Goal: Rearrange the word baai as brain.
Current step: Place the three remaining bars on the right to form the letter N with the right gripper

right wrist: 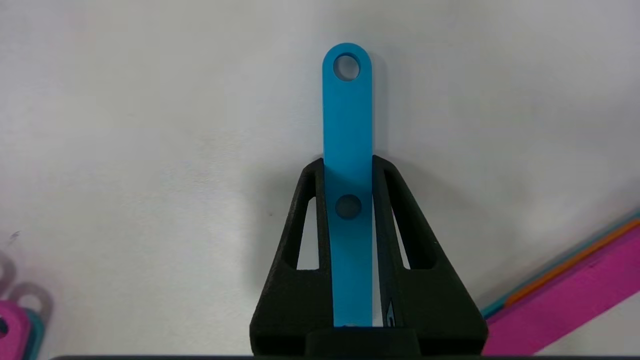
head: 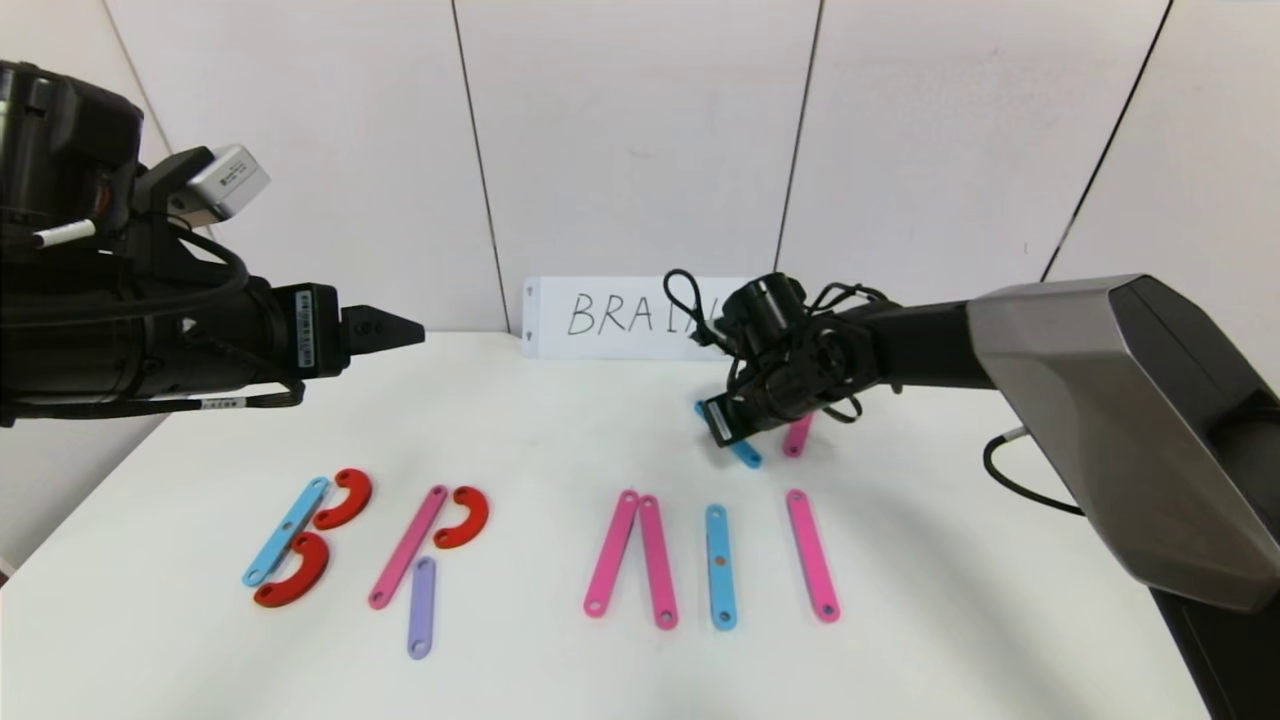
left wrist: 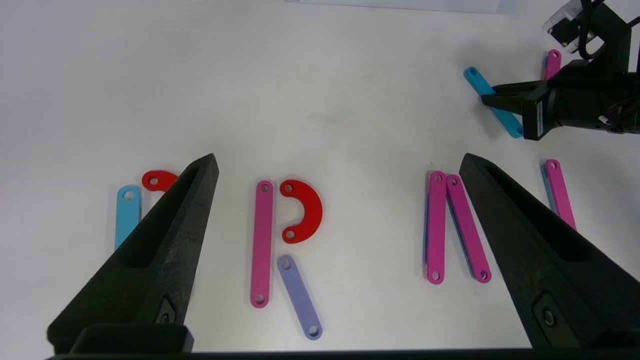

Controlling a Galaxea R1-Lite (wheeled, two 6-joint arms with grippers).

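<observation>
The right gripper point(right wrist: 348, 170) is clamped on the edges of a blue strip point(right wrist: 347, 125) at the table's point(head: 560, 420) one o'clock, beside a pink strip point(head: 797, 436). Lift it level before carrying it toward the lone pink upright point(head: 812, 555) at five o'clock. The left gripper point(head: 385, 328) hangs wide open at ten o'clock.

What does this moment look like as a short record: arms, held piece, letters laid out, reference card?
right gripper: shut on blue strip, behind the letter row
left gripper: open, raised over table's left side, holding nothing
spare nearby: pink strip beside the right gripper
letters laid: B, R, then A without its crossbar, a blue upright, a pink upright
card: handwritten BRAIN, partly hidden by right arm
</observation>
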